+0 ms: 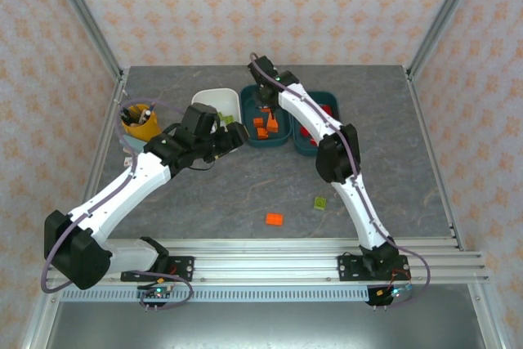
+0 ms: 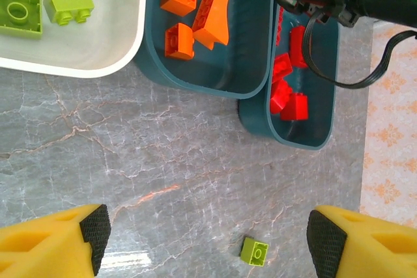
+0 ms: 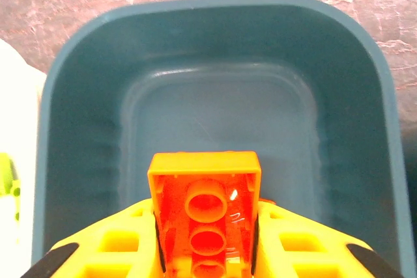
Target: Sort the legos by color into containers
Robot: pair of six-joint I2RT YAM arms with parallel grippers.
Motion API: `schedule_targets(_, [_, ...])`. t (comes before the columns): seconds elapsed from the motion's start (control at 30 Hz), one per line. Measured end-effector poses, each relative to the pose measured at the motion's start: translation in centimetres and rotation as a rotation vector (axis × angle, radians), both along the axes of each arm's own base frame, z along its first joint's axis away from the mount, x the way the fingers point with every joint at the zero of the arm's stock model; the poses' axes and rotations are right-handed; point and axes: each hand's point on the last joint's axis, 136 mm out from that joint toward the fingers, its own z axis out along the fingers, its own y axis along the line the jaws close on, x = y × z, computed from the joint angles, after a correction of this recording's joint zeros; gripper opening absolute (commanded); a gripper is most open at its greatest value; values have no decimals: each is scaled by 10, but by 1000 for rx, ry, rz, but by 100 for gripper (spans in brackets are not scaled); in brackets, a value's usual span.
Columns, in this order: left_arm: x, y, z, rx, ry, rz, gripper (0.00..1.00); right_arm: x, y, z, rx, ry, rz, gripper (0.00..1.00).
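My right gripper (image 3: pixel 205 229) is shut on an orange lego (image 3: pixel 204 190), its hollow underside facing the camera, held above a dark teal container (image 3: pixel 78 128). From above, this gripper (image 1: pixel 264 94) hangs over the middle teal container (image 1: pixel 251 138), which holds orange legos (image 1: pixel 263 126). The other teal container (image 1: pixel 333 102) holds red legos (image 2: pixel 287 96). Lime legos (image 2: pixel 68 3) lie in the white container (image 1: pixel 214 97). My left gripper (image 2: pixel 210 239) stands open above the table, with a loose lime lego (image 2: pixel 254 252) below and between its fingers. From above, the left gripper (image 1: pixel 235 136) hovers near the white container.
A loose orange lego (image 1: pixel 274 219) and the lime lego (image 1: pixel 319 202) lie on the grey table in front of the containers. A yellow-orange cup of pens (image 1: pixel 140 121) stands at the back left. Metal frame posts border the table.
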Motion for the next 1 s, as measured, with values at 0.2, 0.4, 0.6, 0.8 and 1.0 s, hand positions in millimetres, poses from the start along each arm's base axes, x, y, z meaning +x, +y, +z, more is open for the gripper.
schedule_targets(0.2, [0, 2, 1, 4, -4, 5, 82, 14, 8, -32, 77, 38, -23, 56])
schedule_targets(0.4, [-3, 3, 4, 7, -11, -1, 82, 22, 6, -38, 122, 53, -34, 63])
schedule_targets(0.6, [-6, 4, -1, 35, -1, -29, 81, 12, 4, 7, 157, 18, -22, 60])
schedule_targets(0.8, [-7, -13, -19, 77, 55, -112, 79, -42, -24, 84, 213, -37, -38, 57])
schedule_targets(1.0, [-15, -69, -37, 154, 92, -300, 77, -121, -70, 120, 287, -74, -96, 55])
